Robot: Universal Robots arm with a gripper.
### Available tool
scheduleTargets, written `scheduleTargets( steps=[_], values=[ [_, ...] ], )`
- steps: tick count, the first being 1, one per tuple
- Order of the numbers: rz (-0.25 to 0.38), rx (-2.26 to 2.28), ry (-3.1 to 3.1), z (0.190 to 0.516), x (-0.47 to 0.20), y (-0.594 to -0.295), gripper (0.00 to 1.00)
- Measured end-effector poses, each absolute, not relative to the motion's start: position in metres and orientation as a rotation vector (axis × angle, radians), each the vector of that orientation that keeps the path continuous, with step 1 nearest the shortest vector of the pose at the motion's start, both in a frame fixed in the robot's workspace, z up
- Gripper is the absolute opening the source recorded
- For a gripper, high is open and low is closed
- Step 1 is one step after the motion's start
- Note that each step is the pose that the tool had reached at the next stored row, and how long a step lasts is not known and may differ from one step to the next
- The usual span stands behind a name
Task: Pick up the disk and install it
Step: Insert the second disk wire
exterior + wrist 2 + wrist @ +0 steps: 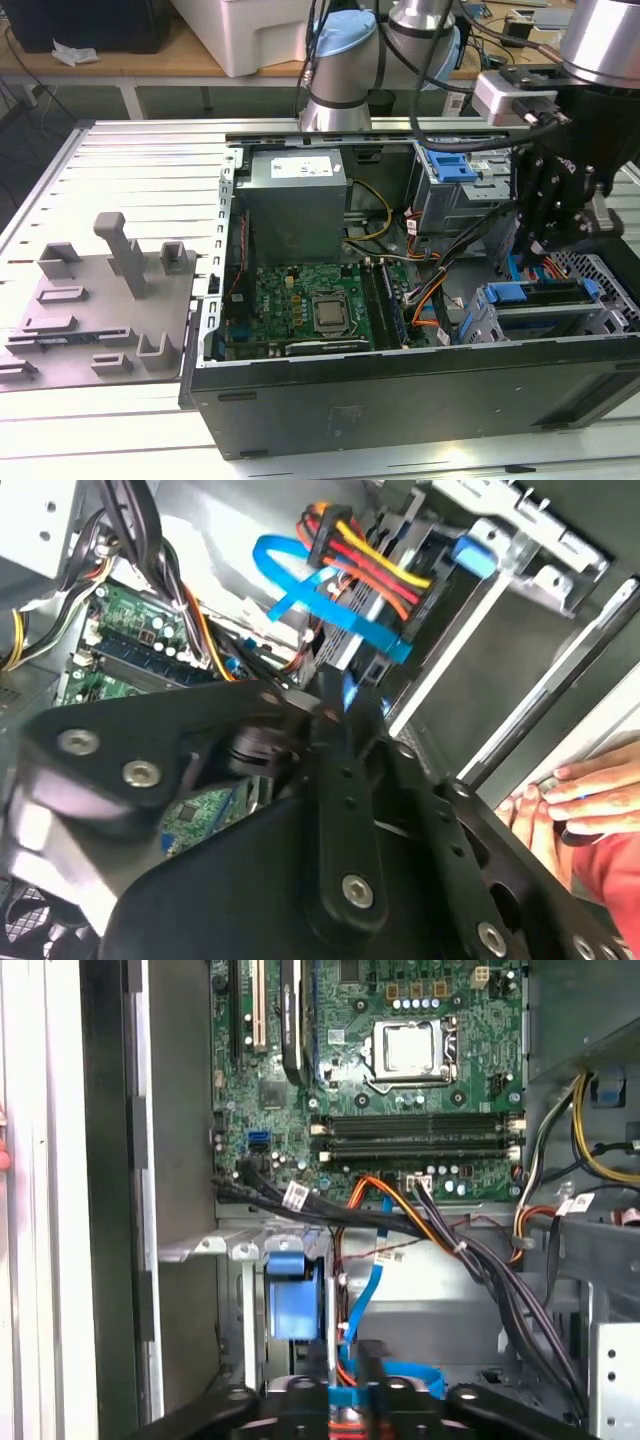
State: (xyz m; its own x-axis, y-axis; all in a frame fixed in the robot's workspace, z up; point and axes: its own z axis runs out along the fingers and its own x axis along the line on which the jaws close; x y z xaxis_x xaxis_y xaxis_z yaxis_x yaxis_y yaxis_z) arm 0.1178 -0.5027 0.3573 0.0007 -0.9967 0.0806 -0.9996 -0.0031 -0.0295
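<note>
1. Ribbed metal table (120, 150) carries everything; behind it runs a wooden bench with a white box on top.
2. At the exterior view's left, a grey moulded fixture (100, 310) with upright posts lies flat on the table, apart from the computer.
3. In the middle, an open black computer case (400, 390) lies on its side. A grey power supply (297, 200) with a white sticker sits at its far end, and the green motherboard (310, 310) with its bare processor socket lies nearer the camera.
4. Further right, bundled orange, yellow and black cables (420, 290) cross from the board toward the drive bays; the first wrist view shows a blue ribbon cable (365, 1300) among them.
5. At the exterior view's right, the disk (540, 305), framed by its blue bracket, sits in the near drive bay inside the case, level with the bay rails.
6. The black gripper (535, 255) hangs just above the disk's left part; whether it touches it I cannot tell.
7. The jaws stand slightly open; whether they have hold of anything cannot be told.
8. In the second wrist view, a person's hand (565, 805) rests at the table's edge.
</note>
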Motion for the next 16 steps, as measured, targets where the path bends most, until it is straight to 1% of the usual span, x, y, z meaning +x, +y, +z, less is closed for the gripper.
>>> scheduleTargets(
  steps=[1,2,16],
  values=[
    [0.124,2.197,-2.194,0.3573,0.1154,-0.5025,0.21],
    [0.128,2.199,-2.195,0.3573,0.1100,-0.5014,0.11],
    [0.130,2.199,-2.195,0.3573,0.1066,-0.5012,0.11]
  ],
)
